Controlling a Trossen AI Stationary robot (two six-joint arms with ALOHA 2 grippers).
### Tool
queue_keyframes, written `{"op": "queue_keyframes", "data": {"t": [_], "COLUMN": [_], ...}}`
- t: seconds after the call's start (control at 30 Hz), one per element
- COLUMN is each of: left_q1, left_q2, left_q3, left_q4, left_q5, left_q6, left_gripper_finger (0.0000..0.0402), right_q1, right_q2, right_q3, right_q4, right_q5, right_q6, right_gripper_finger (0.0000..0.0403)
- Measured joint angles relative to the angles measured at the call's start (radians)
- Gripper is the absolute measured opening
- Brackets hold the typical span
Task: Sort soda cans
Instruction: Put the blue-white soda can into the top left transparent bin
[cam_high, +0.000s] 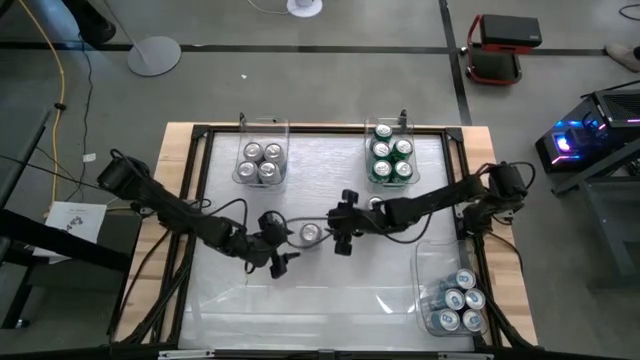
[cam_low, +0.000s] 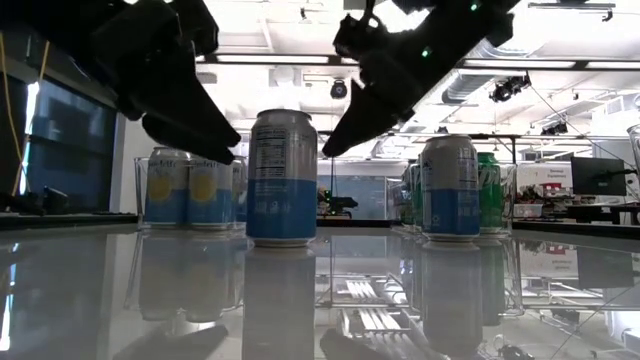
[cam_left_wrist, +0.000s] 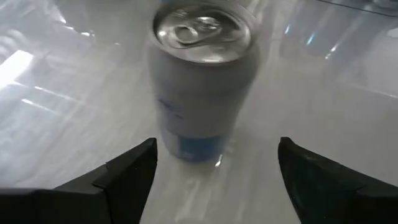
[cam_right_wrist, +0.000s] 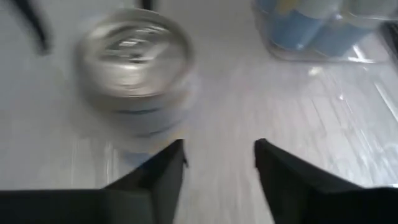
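A soda can (cam_high: 310, 233) with a silver top and a silver and blue side stands upright on its base mid-table; the low view shows this can (cam_low: 282, 178) between both grippers. My left gripper (cam_high: 283, 243) is open just to its left, fingers either side of the can (cam_left_wrist: 202, 81) but short of it. My right gripper (cam_high: 337, 225) is open just to its right, and the can (cam_right_wrist: 134, 74) stands ahead of its fingers, off to one side. A second can (cam_high: 375, 205) stands beside the right arm.
A clear bin (cam_high: 262, 160) of silver-topped cans stands at the far left and a bin (cam_high: 390, 155) of green cans at the far right. A third bin (cam_high: 455, 300) of blue cans sits near the right front corner. A black frame (cam_high: 200, 130) edges the table.
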Motion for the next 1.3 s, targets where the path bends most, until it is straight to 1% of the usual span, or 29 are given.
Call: {"op": "queue_keyframes", "data": {"t": [0.1, 0.23, 0.27, 0.3, 0.4, 0.47, 0.6, 0.67, 0.8, 0.97, 1.17, 1.23, 1.3], "left_q1": [-0.003, 0.007, 0.009, 0.016, 0.030, 0.039, 0.048, 0.048, 0.048, 0.049, 0.050, 0.046, 0.040], "left_q2": [0.030, 0.063, 0.069, 0.075, 0.085, 0.088, 0.087, 0.087, 0.087, 0.086, 0.026, -0.005, -0.028], "left_q3": [0.000, 0.000, 0.000, 0.000, 0.000, 0.000, 0.000, -0.001, -0.001, -0.001, -0.001, -0.001, -0.001], "left_q4": [0.045, 0.084, 0.091, 0.099, 0.101, 0.103, 0.094, 0.090, 0.071, 0.060, -0.042, -0.077, -0.085], "left_q5": [0.006, -0.014, -0.026, -0.037, -0.055, -0.057, -0.058, -0.058, -0.077, -0.117, -0.147, -0.146, -0.109], "left_q6": [0.002, -0.007, -0.012, -0.018, -0.039, -0.040, -0.039, -0.031, -0.031, -0.032, -0.032, -0.032, -0.014], "left_gripper_finger": [0.0275, 0.0201, 0.0181, 0.0161, 0.0103, 0.0071, 0.0016, 0.0004, 0.0007, 0.0001, 0.0001, 0.0000, 0.0000], "right_q1": [-0.028, -0.053, -0.056, -0.058, -0.057, -0.057, -0.045, -0.036, -0.017, 0.014, 0.055, 0.058, 0.047], "right_q2": [0.015, 0.045, 0.054, 0.062, 0.077, 0.077, 0.077, 0.077, 0.077, 0.077, 0.077, 0.075, 0.074], "right_q3": [0.000, 0.000, 0.000, 0.000, 0.000, 0.000, 0.000, 0.000, 0.000, 0.000, 0.000, 0.000, 0.000], "right_q4": [0.008, 0.047, 0.066, 0.083, 0.120, 0.120, 0.112, 0.104, 0.074, 0.036, -0.002, -0.029, -0.044], "right_q5": [-0.004, -0.064, -0.083, -0.100, -0.120, -0.134, -0.136, -0.131, -0.132, -0.145, -0.170, -0.130, -0.059], "right_q6": [0.024, 0.035, 0.031, 0.026, 0.020, 0.020, 0.024, 0.024, 0.049, 0.087, 0.087, 0.107, 0.134], "right_gripper_finger": [0.0131, 0.0027, 0.0014, 0.0010, 0.0021, 0.0021, 0.0004, 0.0003, 0.0003, 0.0001, 0.0000, 0.0000, 0.0000]}}
